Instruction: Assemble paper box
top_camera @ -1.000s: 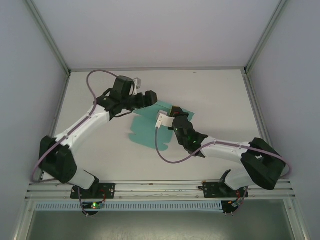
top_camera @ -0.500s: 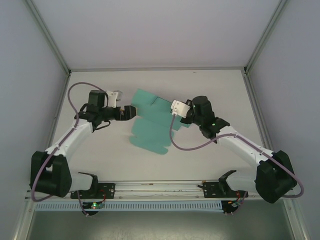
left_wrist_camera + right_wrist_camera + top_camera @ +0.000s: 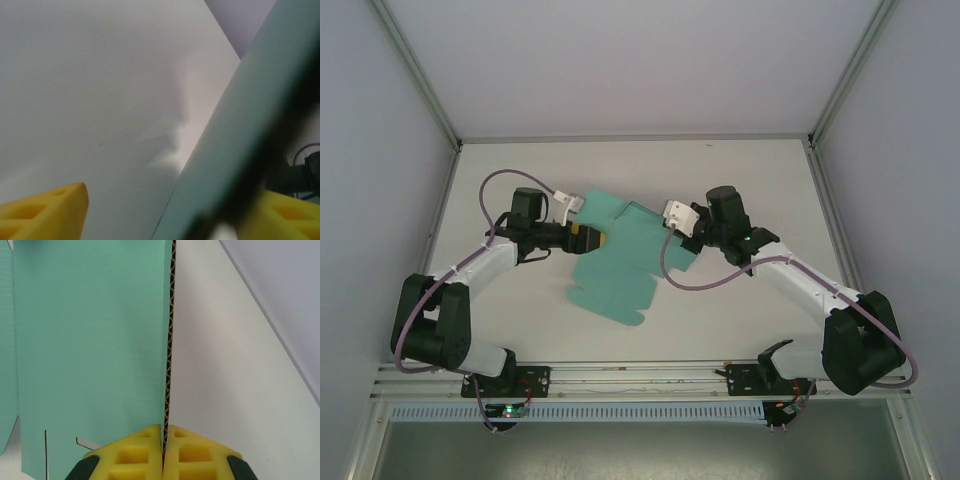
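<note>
The paper box (image 3: 615,270) is a flat teal die-cut sheet with flaps, lying mid-table and raised along its right side. My right gripper (image 3: 688,243) is shut on the sheet's right edge. In the right wrist view the yellow pads (image 3: 145,450) pinch the corrugated edge of the paper box (image 3: 90,340), which runs straight up from my right gripper (image 3: 164,432). My left gripper (image 3: 595,238) is at the sheet's upper left edge. In the left wrist view my left gripper (image 3: 172,200) is open, and the blurred paper box (image 3: 235,150) slants between its yellow fingers (image 3: 45,210).
The white table (image 3: 760,300) is boxed in by pale walls and metal corner posts (image 3: 440,110). A rail (image 3: 640,375) with both arm bases runs along the near edge. Purple cables loop off both wrists.
My left arm has swung in to the sheet's left edge and its jaws have narrowed around the card. The sheet has shifted down and left, with the right gripper still shut on it.
</note>
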Controlling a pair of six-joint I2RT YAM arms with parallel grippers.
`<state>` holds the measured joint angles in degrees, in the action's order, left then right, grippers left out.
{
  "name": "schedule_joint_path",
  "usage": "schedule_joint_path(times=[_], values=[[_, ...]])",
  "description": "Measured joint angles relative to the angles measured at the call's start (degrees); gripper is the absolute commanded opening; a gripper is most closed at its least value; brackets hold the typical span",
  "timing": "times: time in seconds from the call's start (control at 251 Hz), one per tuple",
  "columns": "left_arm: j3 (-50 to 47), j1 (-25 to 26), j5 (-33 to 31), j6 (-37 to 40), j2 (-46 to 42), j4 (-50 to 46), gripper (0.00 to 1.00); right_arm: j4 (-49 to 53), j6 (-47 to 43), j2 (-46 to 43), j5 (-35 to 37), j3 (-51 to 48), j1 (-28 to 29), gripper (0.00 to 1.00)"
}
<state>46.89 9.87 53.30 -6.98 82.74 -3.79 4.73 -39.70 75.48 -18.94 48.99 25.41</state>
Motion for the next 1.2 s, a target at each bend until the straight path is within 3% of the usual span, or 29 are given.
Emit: schedule_joint_path(times=[0.172, 0.563, 1.034, 1.201], values=[[0.04, 0.81, -0.26, 0.63, -0.07, -0.07, 0.52, 0.92, 1.49, 0.59, -1.64, 0.74, -0.94, 0.00], [-0.46, 1.81, -2.80, 1.18, -1.18, -0.02, 0.49, 2.78, 4.04, 0.96, -4.35, 1.64, -2.36, 0.00], [-5.57, 2.19, -6.95, 0.33, -9.79, 0.72, 0.44, 5.66, 4.70, 1.42, -9.38, 4.50, -3.93, 0.00], [-5.01, 2.19, -8.24, 0.11, -9.20, 0.83, 0.33, 7.34, 4.68, 2.45, -10.58, 5.62, -4.33, 0.00]])
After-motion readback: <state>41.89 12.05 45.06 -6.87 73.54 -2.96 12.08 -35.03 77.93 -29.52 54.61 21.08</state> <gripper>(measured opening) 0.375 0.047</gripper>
